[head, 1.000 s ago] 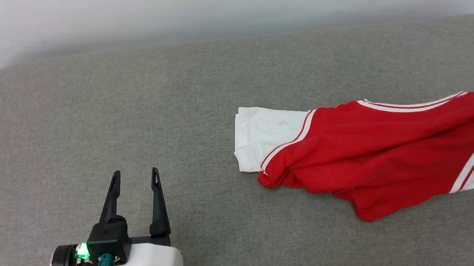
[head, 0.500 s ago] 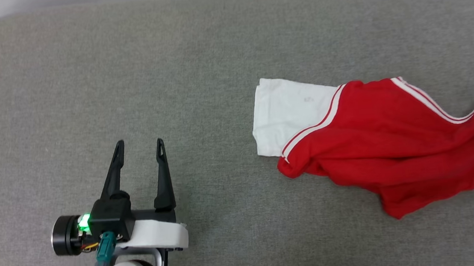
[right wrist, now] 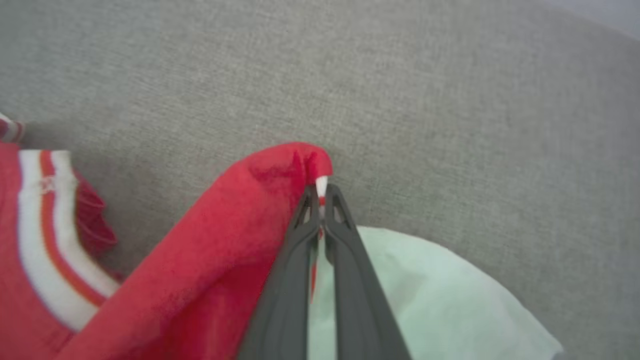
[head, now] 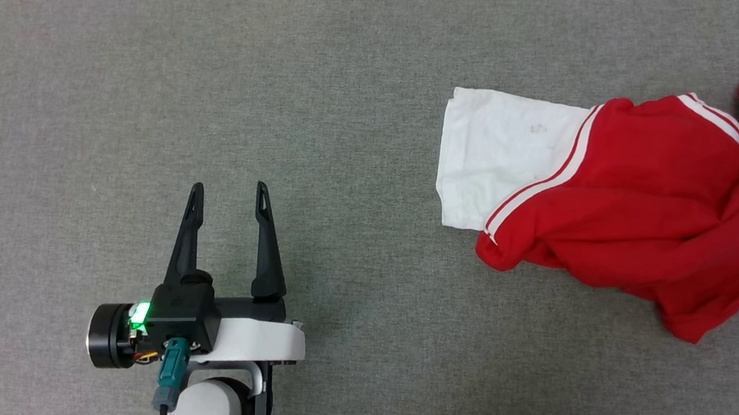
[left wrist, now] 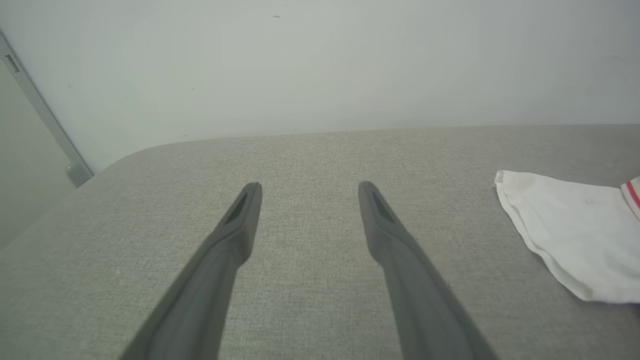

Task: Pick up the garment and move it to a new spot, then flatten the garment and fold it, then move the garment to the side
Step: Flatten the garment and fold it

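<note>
Right gripper (right wrist: 321,192) clamps a fold of the red, white-sleeved jersey T-shirt (head: 637,211) on a grey fabric surface (head: 334,103); left gripper (head: 228,186) hovers open, empty; pale wall (left wrist: 320,65) behind.

you have the garment (head: 624,212) lying on the padded surface (head: 334,103), over on the robot's right, with its sleeve (head: 499,156) as the end nearest the middle. the left gripper (head: 228,186) hangs over bare surface at the lower left, well apart from the garment, the sleeve off to its right. the right gripper (right wrist: 322,195) sits at the garment's far right end, pinched on a raised fold, with more cloth lying beneath it. behind the surface stands a wall (left wrist: 320,65).
</note>
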{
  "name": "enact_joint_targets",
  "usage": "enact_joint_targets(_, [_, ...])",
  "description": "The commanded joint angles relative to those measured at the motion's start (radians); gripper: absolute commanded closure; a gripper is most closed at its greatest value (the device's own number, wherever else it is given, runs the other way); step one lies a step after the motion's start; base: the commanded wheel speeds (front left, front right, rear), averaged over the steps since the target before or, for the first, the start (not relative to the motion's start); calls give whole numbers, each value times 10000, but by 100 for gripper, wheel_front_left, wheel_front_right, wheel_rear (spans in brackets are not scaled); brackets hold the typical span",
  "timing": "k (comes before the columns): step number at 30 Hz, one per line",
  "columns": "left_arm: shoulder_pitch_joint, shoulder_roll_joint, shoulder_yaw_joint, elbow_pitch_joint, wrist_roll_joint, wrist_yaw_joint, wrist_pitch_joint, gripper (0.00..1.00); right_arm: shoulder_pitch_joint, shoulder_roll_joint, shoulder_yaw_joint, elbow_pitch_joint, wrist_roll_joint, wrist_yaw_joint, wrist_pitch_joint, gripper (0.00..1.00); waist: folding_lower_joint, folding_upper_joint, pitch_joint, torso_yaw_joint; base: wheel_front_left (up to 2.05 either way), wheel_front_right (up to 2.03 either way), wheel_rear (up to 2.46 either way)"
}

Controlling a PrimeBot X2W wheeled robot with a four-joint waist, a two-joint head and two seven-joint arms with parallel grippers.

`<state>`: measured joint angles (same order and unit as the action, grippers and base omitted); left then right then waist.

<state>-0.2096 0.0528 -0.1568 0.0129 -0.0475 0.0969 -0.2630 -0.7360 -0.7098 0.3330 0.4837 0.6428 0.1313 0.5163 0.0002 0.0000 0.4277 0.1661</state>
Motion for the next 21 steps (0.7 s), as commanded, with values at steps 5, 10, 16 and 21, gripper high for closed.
enact_joint_targets(5, [-101,-20,10,10,-34,61,-26,0,-246,559,554,1422,182,-9,-143,100,-2,0,57,40,0,0,0])
enact_joint_targets(10, [25,37,254,86,13,-4,-26,0,-388,154,1421,1668,337,-11,-2087,0,-2,0,-466,-295,0,0,0])
enact_joint_targets(16, [65,305,613,46,-43,-238,-26,0,157,34,1192,1129,124,-11,-4517,0,-2,0,-1133,-840,0,0,0])
enact_joint_targets(21, [-296,593,839,150,-174,-583,-26,0,739,296,565,651,-344,-11,-5851,0,-2,0,-1509,-1238,0,0,0])
